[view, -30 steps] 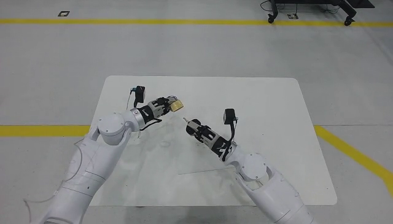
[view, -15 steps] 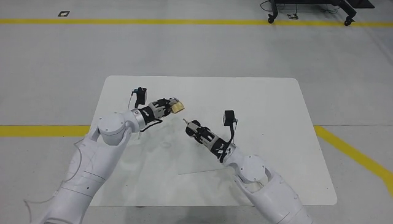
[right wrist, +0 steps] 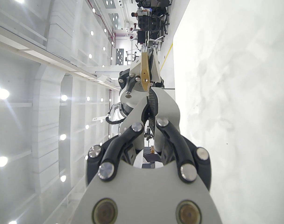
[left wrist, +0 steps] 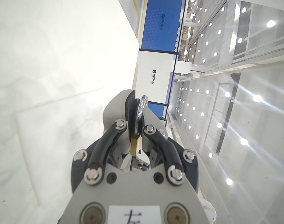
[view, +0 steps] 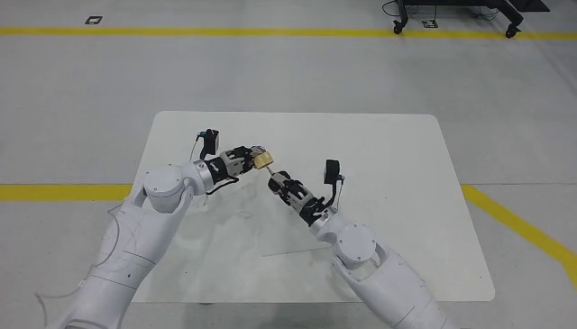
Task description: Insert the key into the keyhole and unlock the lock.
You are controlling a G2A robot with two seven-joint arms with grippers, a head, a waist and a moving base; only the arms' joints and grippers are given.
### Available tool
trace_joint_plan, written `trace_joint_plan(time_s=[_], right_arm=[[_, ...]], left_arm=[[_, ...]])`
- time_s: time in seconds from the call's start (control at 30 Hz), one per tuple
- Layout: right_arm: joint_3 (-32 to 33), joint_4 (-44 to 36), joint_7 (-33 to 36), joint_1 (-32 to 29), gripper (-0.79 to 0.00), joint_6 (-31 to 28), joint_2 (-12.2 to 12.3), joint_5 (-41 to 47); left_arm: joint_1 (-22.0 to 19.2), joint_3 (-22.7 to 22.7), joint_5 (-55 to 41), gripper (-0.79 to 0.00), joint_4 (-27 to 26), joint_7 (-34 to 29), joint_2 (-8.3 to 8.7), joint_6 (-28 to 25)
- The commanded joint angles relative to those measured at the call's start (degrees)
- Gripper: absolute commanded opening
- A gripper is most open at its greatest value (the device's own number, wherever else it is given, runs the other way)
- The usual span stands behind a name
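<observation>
**Key tip at the lock, both held above the counter**

Left fingers [left wrist: 116,110] pressed hard onto the lock [left wrist: 135,144]. Silvery shackle pinched between the dark pads, its edge showing past the tips. From above, brass body sticking out beyond the fingertips toward the robot's right. Held over the left half of the counter [view: 406,149], in its far half.

Right fingers [right wrist: 167,110] closed together, ribbed pads nearly meeting, pinching the key [view: 270,173]. Key no more than a thin pale sliver out of the tips. Long axis in line with the right forearm. Tip aimed away from the robot and to its left, straight at the lock, right at the near lower side of the brass body. Touching or already inside: cannot tell.

From the right wrist, lock seen edge-on just beyond the right fingertips. A narrow brass strip, long axis roughly continuing the line of the right fingers, a small pale dot on the face turned this way. Left fingers behind it, black linkages on either side.

Both arms meeting in a shallow V over the counter, fingertips just beside each other, lock and key between.

Farther out: grey floor with yellow lines [view: 270,31], a dark wheeled frame [view: 460,0] and a black cable at the far right.
</observation>
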Motion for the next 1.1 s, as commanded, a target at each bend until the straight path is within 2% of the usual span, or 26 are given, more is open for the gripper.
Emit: trace_joint_plan(time_s=[0.0,0.47,1.07], right_arm=[[-0.20,0.36,-0.43,0.23,-0.785,-0.27,-0.22,0.13],[-0.93,0.79,-4.01,-0.05,-0.785,-1.48,-1.17,-4.11],[-1.22,2.19,-5.73,0.40,-0.785,-0.86,-2.52,-4.94]], left_arm=[[0.05,-0.07,0.06,-0.785,-0.05,-0.03,-0.02,0.06],[0.25,-0.70,-1.00,-0.785,0.00,3.01,-0.44,1.79],[0.27,-0.47,0.46,-0.785,-0.17,1.31,-0.66,1.97]])
